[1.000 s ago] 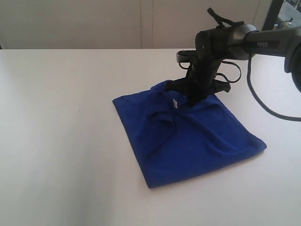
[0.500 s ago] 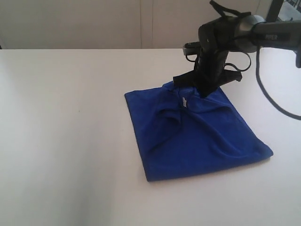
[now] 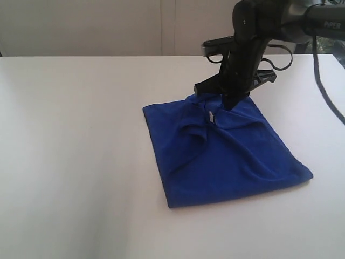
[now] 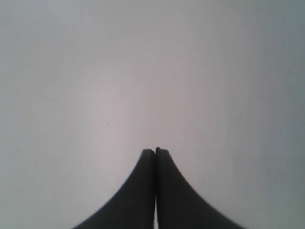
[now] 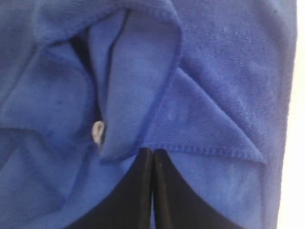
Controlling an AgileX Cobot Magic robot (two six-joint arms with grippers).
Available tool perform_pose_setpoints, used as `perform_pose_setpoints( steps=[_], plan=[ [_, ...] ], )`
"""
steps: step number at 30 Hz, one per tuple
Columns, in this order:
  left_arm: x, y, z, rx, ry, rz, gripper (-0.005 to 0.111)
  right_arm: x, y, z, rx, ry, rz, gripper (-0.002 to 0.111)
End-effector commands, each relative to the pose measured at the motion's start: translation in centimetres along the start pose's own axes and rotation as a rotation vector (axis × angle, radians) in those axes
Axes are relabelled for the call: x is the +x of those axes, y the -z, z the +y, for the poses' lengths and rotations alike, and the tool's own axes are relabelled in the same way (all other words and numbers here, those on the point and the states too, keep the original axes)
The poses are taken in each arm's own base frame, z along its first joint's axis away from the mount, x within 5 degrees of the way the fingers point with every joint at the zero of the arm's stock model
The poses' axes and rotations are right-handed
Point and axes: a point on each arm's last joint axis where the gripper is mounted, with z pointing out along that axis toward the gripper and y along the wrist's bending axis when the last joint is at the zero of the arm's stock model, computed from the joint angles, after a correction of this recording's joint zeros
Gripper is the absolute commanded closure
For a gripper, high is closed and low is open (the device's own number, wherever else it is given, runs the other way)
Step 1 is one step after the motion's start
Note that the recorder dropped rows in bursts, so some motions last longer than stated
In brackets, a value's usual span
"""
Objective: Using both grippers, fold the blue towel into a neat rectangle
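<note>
Mid-fold: your royal-blue terry towel [image 3: 226, 156] lies bunched. Black right gripper [image 5: 152, 150] and left gripper [image 4: 155, 150] both pressed together, apparently empty. Next: open, pinch a corner.

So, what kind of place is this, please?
Probably a robot lab or test bench: a plain white tabletop, a bare pale wall behind, and a black jointed robot arm over a royal-blue terry towel.
</note>
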Motion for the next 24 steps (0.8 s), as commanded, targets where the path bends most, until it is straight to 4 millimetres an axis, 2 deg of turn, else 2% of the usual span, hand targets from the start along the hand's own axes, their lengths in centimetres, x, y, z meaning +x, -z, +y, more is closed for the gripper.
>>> perform_pose_setpoints(
  steps=[1,4,15,20,24],
  plan=[
    [0.1,0.3,0.1,-0.006,-0.020,-0.004,0.107,0.7,1.8,0.9,-0.034,0.023,-0.009,0.108],
    [0.0,0.3,0.3,-0.027,-0.095,-0.009,0.107,1.5,2.2,1.1,-0.060,0.041,-0.002,0.108],
    [-0.9,0.4,0.3,-0.037,-0.096,-0.105,0.107,5.5,2.4,0.4,-0.054,0.056,0.013,0.108],
    [-1.7,0.5,0.5,-0.059,-0.104,-0.197,0.107,6.8,2.3,-2.5,-0.065,-0.044,-0.003,0.108],
    [-2.9,0.8,0.5,-0.076,-0.106,-0.335,0.107,8.5,1.9,-6.8,-0.134,-0.159,0.016,0.108]
  ],
)
